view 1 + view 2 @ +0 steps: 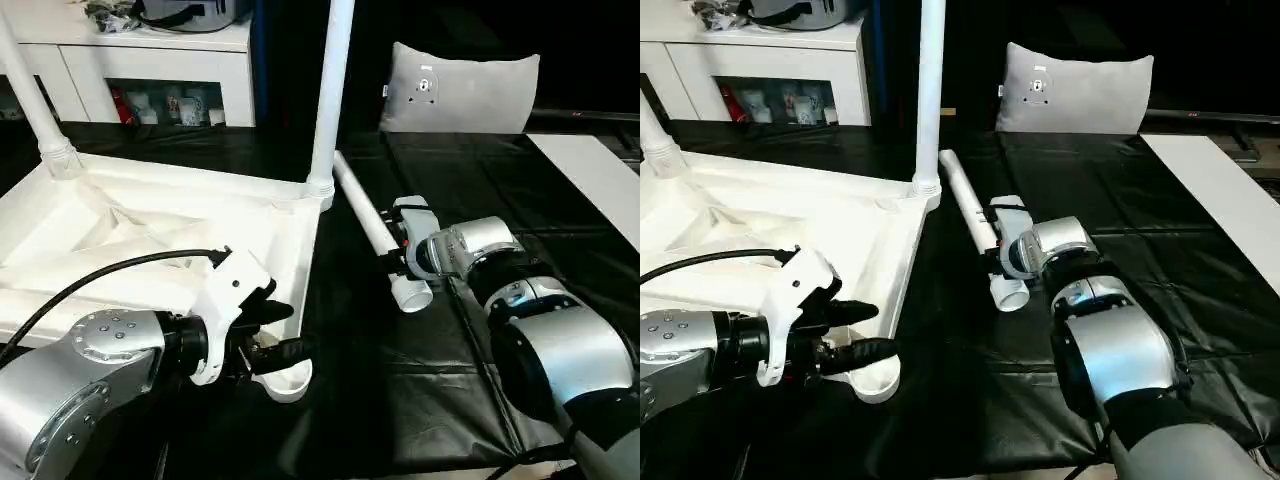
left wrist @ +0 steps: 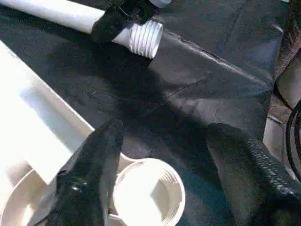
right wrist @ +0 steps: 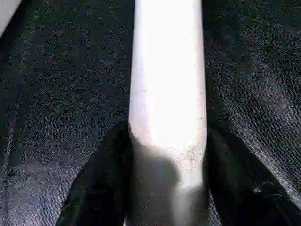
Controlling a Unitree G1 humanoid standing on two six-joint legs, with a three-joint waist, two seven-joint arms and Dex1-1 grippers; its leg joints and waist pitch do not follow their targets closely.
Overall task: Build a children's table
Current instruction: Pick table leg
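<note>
Looking down over our forearms, we see the top (image 1: 120, 230) lying upside down on the black sheet (image 1: 420, 370), filling the scene from nine to six o'clock, ribs up. Two legs stand upright in its far corners: one (image 1: 30, 95) at ten o'clock, another (image 1: 332, 90) at twelve. Our left gripper (image 1: 283, 330) hovers at seven o'clock by the near corner socket (image 1: 285, 381), its fingers (image 2: 89, 174) spread apart with nothing between them; the socket sits empty and threaded just beside one finger. At three o'clock from the top, a loose leg (image 1: 375, 228) lies flat on the sheet, its threaded end toward us. Our right gripper (image 3: 167, 183) straddles that leg, one finger on each side against it. A pillow (image 1: 458, 90) stands at one o'clock, a cabinet (image 1: 140, 70) at eleven.
</note>
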